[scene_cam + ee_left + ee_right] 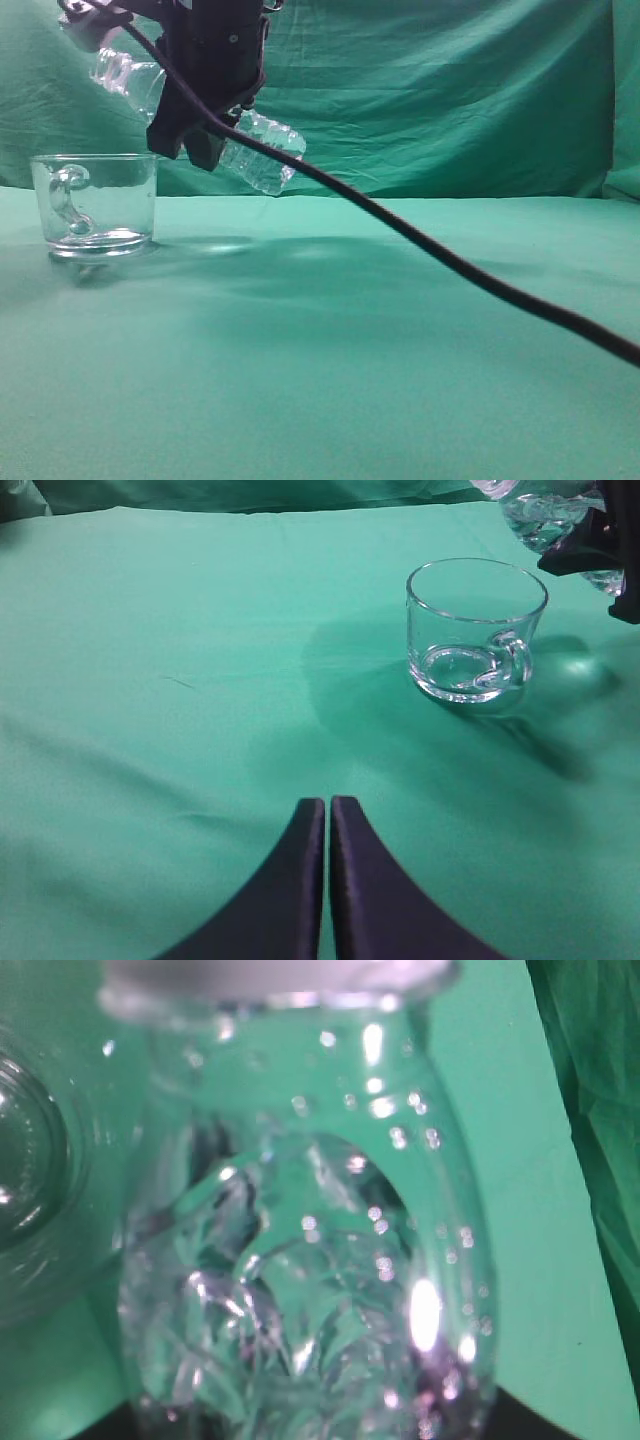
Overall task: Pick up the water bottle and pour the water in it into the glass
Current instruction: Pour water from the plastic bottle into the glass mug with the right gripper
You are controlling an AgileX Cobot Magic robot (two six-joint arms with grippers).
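We see our right hand (pixel 205 115) clamped around the clear ribbed plastic bottle (pixel 262 150), held tilted above the short clear glass mug (pixel 95 205), base lower, away from the mug. Our left hand (pixel 328 825) is closed, holding nothing.

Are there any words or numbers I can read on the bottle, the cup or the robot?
None can be read.
Clear plastic water bottle: no label shows, only ribs and glints.
Clear glass mug with a curved handle: plain, no print.
Black right gripper holding the bottle: no readable marking.
Green cloth: no text.
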